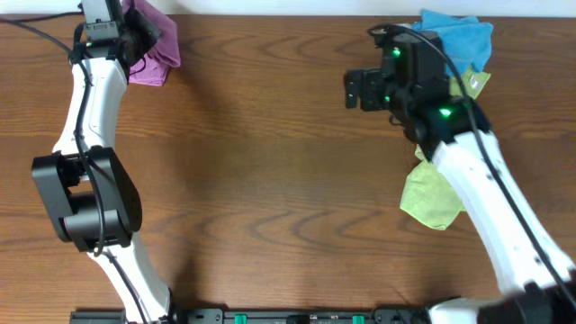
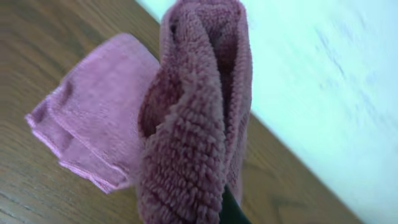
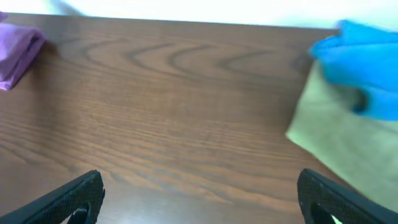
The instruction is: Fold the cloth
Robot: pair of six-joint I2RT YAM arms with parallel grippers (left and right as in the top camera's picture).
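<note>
Two grippers are working over this worktop (image 1: 270,180), and only one is carrying anything. My left gripper (image 1: 124,38) is pinching a bunch of the cloth (image 2: 186,118) at the far left corner. It is closed so deep into the pile that my fingers are all but buried (only a dark sliver is showing at the bottom of the left wrist view). I am holding that fold up off the wood, I judge, so that it can be carried across the part lying flat beneath, which is looking doubled along one edge.

My right gripper (image 3: 200,202) is hanging wide open and empty above bare wood at the far right, probably keeping clear of the fold.

Counting: one purple cloth is showing, and one blue cloth (image 1: 457,36) is lying bunched at the far right edge. Yellow-green cloth (image 1: 435,193) is peeking out in two patches either side of my right arm (image 1: 486,189); whether that is one piece or two, I cannot tell.
</note>
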